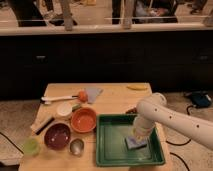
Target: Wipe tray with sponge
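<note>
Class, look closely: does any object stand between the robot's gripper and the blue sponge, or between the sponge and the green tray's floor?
Nothing visible does. The gripper is down on the small blue rectangular sponge, which lies on the floor of the large green plastic tray.

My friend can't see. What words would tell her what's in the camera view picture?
A white robot arm's gripper presses a small blue rectangular sponge onto the floor of a large green rectangular plastic tray on a wooden table. Left of the tray sit a round orange bowl and a dark red bowl.
</note>
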Robot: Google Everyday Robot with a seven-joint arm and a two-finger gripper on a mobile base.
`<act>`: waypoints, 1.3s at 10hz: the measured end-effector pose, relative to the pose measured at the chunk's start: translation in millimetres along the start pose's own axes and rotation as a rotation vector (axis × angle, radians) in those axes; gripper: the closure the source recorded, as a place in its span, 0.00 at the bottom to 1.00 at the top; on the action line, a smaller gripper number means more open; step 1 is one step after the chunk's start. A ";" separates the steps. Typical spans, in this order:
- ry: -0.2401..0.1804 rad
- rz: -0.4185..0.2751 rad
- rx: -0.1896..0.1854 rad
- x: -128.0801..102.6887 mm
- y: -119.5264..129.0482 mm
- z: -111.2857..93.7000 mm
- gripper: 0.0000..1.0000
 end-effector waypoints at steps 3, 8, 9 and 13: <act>0.013 -0.001 0.010 -1.8 3.2 -7.9 0.28; 0.018 0.002 0.018 -6.0 4.3 -5.8 0.22; 0.019 0.010 0.019 -4.1 4.6 -0.5 0.22; 0.019 0.039 0.005 11.1 8.2 29.8 0.25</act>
